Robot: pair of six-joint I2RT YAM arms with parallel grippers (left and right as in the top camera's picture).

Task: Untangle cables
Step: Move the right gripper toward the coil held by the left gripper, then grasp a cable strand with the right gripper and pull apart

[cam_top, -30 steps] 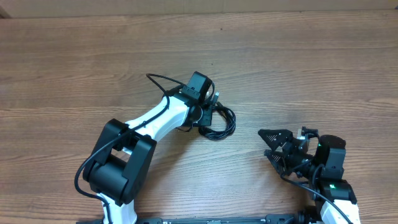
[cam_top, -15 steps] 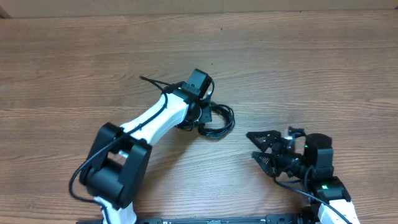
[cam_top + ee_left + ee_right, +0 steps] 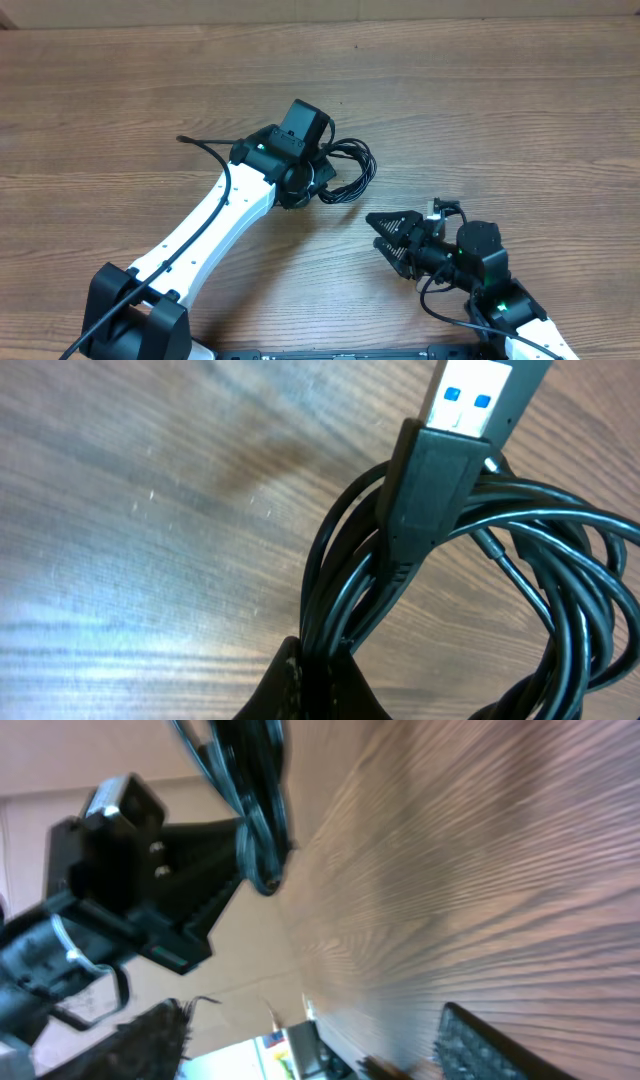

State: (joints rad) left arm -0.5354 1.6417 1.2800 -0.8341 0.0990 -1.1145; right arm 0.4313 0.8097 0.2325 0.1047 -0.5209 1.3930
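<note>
The cables point(image 3: 345, 172) are a small bundle of thin black loops hanging from my left gripper point(image 3: 322, 175), lifted off the wooden table point(image 3: 480, 110). In the left wrist view the fingers point(image 3: 300, 690) are shut on several black strands point(image 3: 345, 600), and a black USB plug with a silvery, blue-tipped end point(image 3: 440, 470) hangs across the loops. My right gripper point(image 3: 383, 233) is open and empty, well above the table to the right of the bundle, pointing toward it. In the right wrist view the bundle point(image 3: 252, 790) and the left gripper point(image 3: 150, 890) show ahead of it.
The left arm point(image 3: 215, 215) reaches diagonally from the bottom left, with its own black wire point(image 3: 205, 145) sticking out to the left. The right arm's base point(image 3: 510, 310) is at the bottom right. The table's far edge point(image 3: 320, 20) runs along the top.
My left gripper has lifted and carried the cable bundle up and slightly left. My right gripper has moved left toward the bundle, still open.
</note>
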